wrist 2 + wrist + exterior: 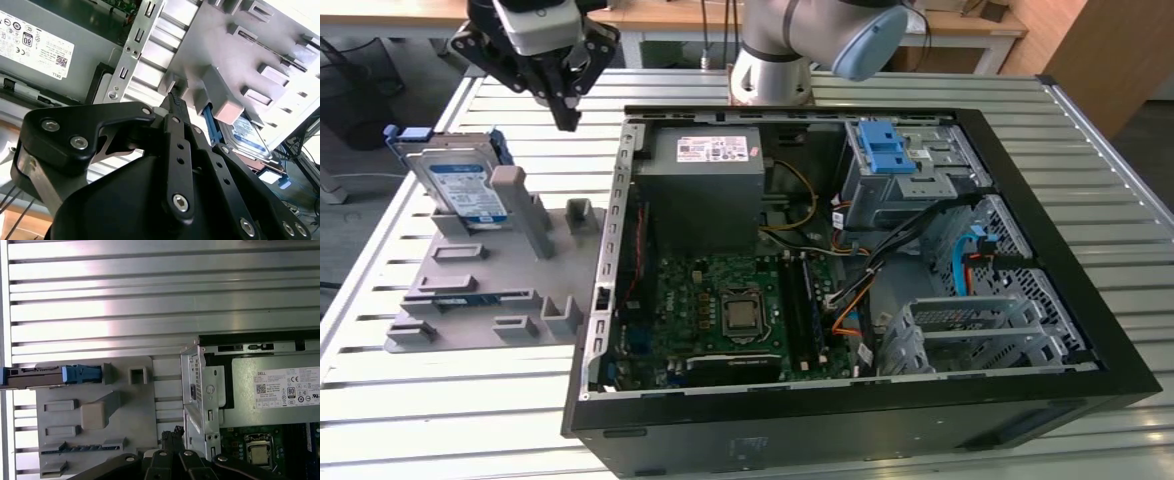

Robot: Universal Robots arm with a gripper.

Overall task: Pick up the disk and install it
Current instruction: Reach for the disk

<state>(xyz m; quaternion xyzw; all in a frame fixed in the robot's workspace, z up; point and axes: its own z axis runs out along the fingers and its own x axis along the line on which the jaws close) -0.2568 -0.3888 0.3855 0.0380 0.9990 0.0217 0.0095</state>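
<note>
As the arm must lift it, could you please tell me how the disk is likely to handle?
The disk looks like a rigid metal slab, so it probably will not flex and is likely heavy for its size. It stands on edge in the grey fixture, so a sideways push might tip it. Its smooth faces could be slippery.

slatted table (447, 410) carries a grey fixture (470, 278) and computer case (854, 432).

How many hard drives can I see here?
1. The disk stands on edge in the grey holder, at the exterior view's left of the open computer case. More could be hidden inside that case.
</note>
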